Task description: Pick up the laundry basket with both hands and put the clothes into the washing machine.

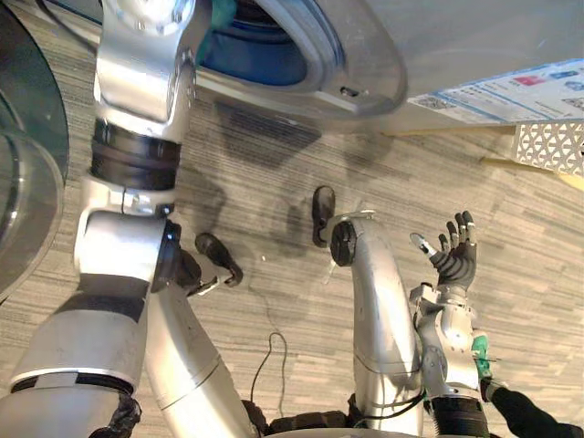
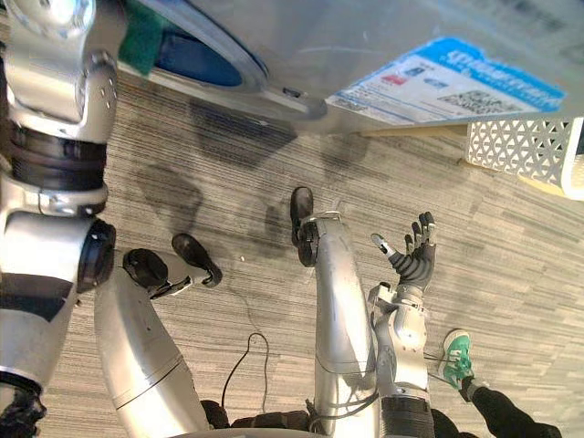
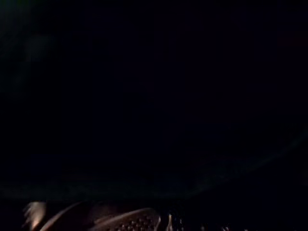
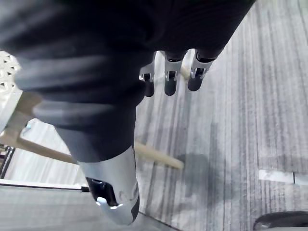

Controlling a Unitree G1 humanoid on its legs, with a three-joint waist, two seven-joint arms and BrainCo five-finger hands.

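Sticker (image 2: pixel 445 82) on washer (image 2: pixel 301 36): txt too small, illegible.

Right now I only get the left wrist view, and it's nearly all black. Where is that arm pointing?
Observer: It reaches up to the washing machine's round opening, where a green cloth shows at the rim.
Operator: What's the other hand doing?
Observer: The right hand hangs open above the carpet, holding nothing.
Operator: And the basket?
Observer: The white laundry basket sits off to the robot's right, away from both arms.
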